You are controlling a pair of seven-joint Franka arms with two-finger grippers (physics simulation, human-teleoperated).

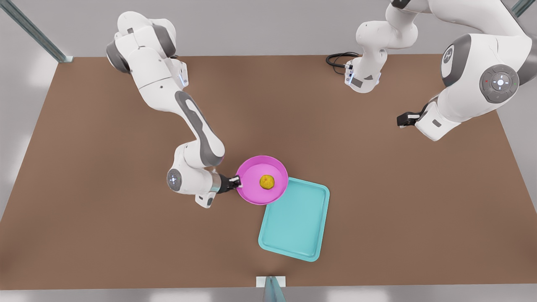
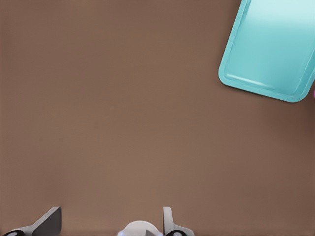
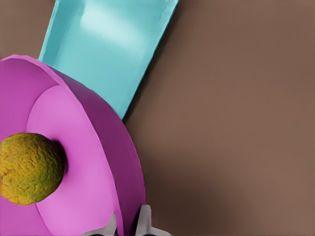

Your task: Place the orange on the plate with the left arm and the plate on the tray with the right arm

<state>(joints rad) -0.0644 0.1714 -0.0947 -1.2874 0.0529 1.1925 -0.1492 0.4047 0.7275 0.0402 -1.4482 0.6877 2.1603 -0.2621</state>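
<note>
Brown table (image 1: pixel 126 209): right tool (image 1: pixel 238 181) clamped on plate (image 1: pixel 251 191) rim, orange (image 1: pixel 267 181) inside.

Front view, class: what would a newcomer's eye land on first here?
The bright pink plate near the table's middle, with the small orange sitting in it. The right hand grips its rim, and the plate overlaps a corner of the teal tray. The left hand waits far off at the front view's right.

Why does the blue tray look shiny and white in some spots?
Light bounces off the tray: left wrist view shows a pale glare band, and the right wrist view has a whitish patch too. In the front view, the tray looks evenly teal, with a soft shadow under the plate.
</note>
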